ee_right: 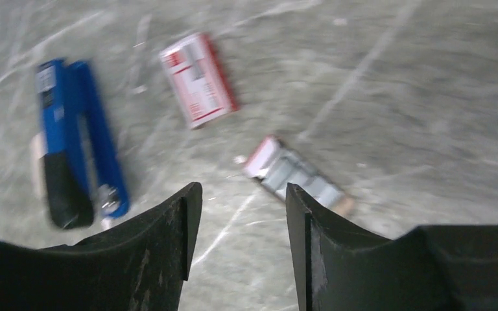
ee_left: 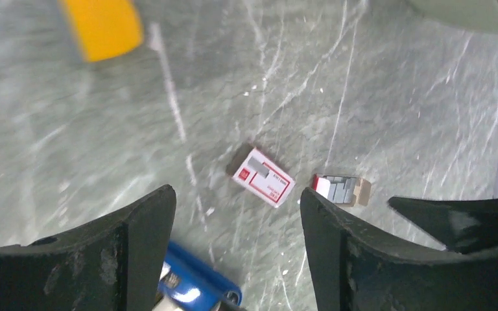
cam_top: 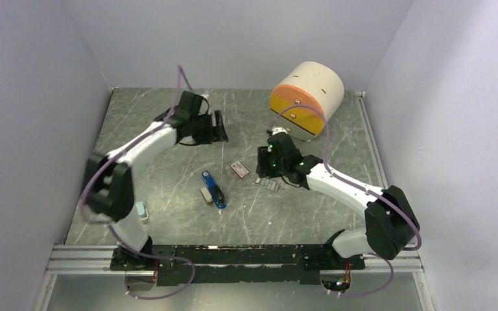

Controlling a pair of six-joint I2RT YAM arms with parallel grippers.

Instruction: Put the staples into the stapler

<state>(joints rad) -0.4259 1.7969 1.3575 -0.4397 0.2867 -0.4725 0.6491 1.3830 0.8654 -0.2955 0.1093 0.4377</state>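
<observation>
Carefully lower your empty, spread right gripper (ee_right: 243, 194) square across the flat silver-grey ribbed staples (ee_right: 301, 176) mid-frame; your left gripper (ee_left: 237, 201), likewise spread and empty, can steady the blue stapler (ee_right: 78, 139).

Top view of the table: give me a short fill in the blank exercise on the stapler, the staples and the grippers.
1. The left gripper and right gripper hold nothing; their jaws are ____.
2. The stapler is coloured ____.
3. The staples lie nearer the ____ arm.
4. The box is red and ____.
Missing words: open; blue; right; white.
</observation>
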